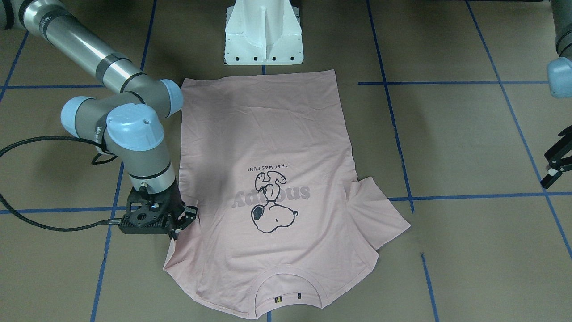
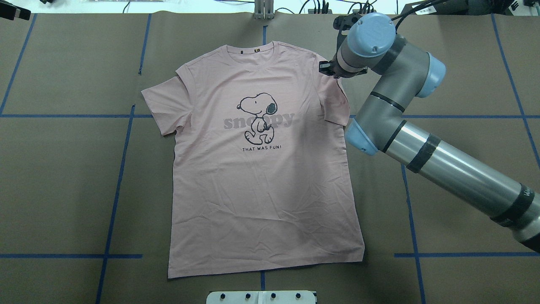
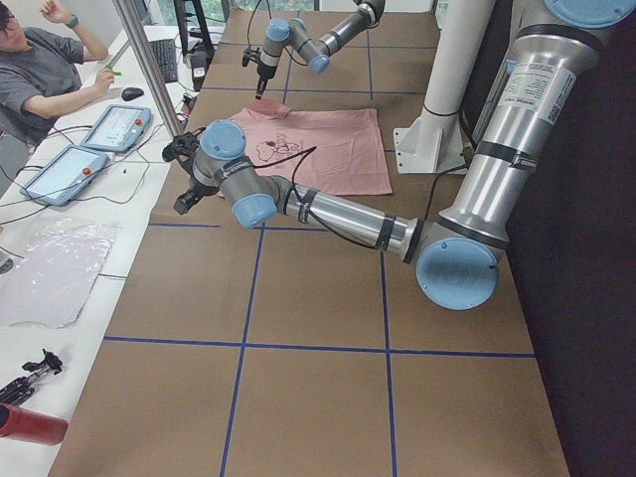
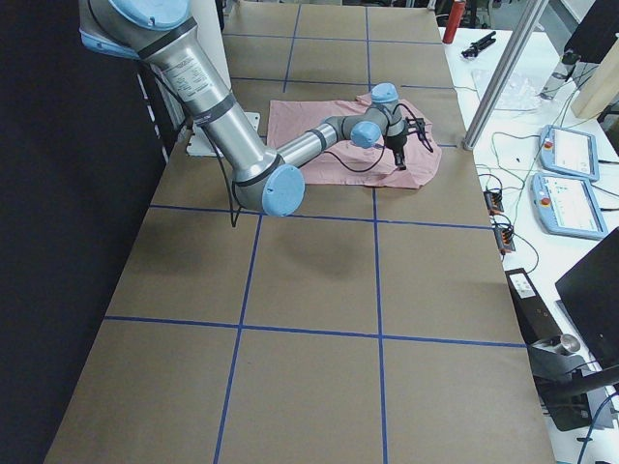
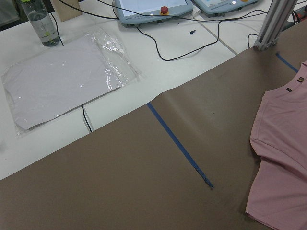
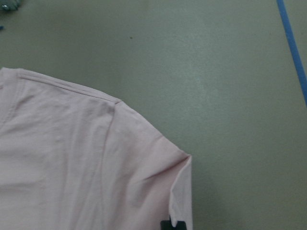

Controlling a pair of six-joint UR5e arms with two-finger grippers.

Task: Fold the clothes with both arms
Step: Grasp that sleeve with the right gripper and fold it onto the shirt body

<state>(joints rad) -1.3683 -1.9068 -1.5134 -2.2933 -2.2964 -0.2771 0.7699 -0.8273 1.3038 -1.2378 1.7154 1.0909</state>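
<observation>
The light pink Snoopy T-shirt (image 1: 268,134) (image 2: 261,190) lies flat and face up on the brown table, collar away from the robot. My right gripper (image 1: 182,222) stands over the shirt's sleeve and shoulder on my right side (image 2: 325,67), fingers shut and pinching the sleeve's edge. Its wrist view shows that sleeve (image 6: 72,167), creased, with my dark fingertips (image 6: 165,224) at its hem. My left gripper (image 1: 554,166) is open and empty, well off the shirt near the far table edge (image 3: 184,179). Its wrist view shows the other sleeve (image 5: 283,158).
The white pedestal base (image 1: 263,40) stands at the shirt's hem. Blue tape lines (image 2: 122,160) cross the table. Beyond the far edge are teach pendants (image 3: 114,127), a plastic sheet (image 5: 62,76), a bottle (image 5: 41,24), a metal post (image 3: 149,70) and an operator (image 3: 40,70).
</observation>
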